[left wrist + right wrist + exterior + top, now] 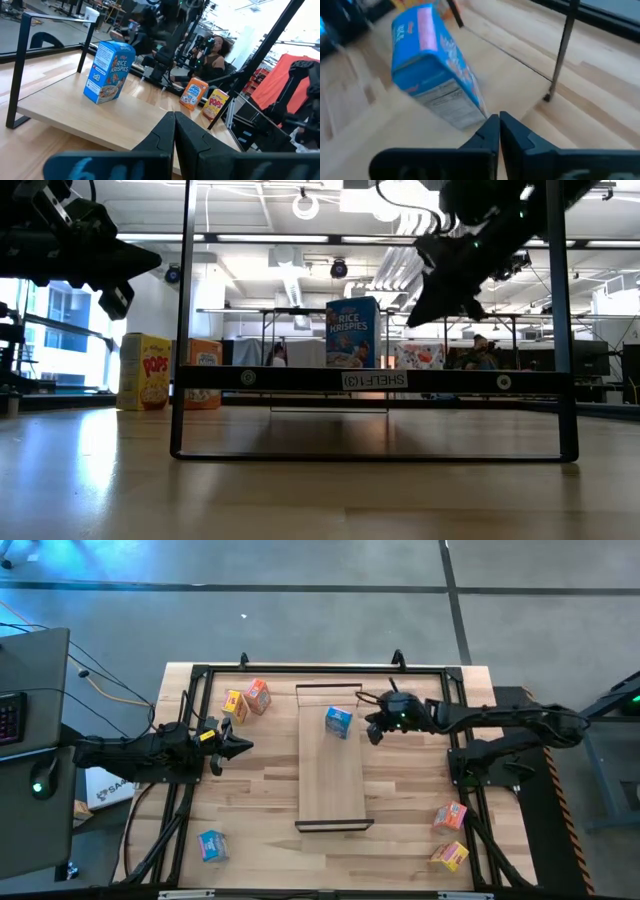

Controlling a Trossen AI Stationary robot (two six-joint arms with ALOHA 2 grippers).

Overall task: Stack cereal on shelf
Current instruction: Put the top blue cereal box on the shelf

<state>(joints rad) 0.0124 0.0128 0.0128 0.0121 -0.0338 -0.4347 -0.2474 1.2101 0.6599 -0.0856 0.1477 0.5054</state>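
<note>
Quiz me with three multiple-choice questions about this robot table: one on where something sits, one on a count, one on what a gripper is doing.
1. Where does the blue Rice Krispies box stand?
A. On the shelf
B. On the floor
C. In the left gripper

2. How many cereal boxes are on the shelf?
A. One
B. Three
C. Six

3. What state is the right gripper in?
A. Wide open
B. Shut and empty
C. Shut on a yellow box

Answers: 1 A, the high view shows the box upright on the pale board. 2 A, the other five lie on the tabletop. 3 B, its fingers meet beside the box with nothing between them.
</note>
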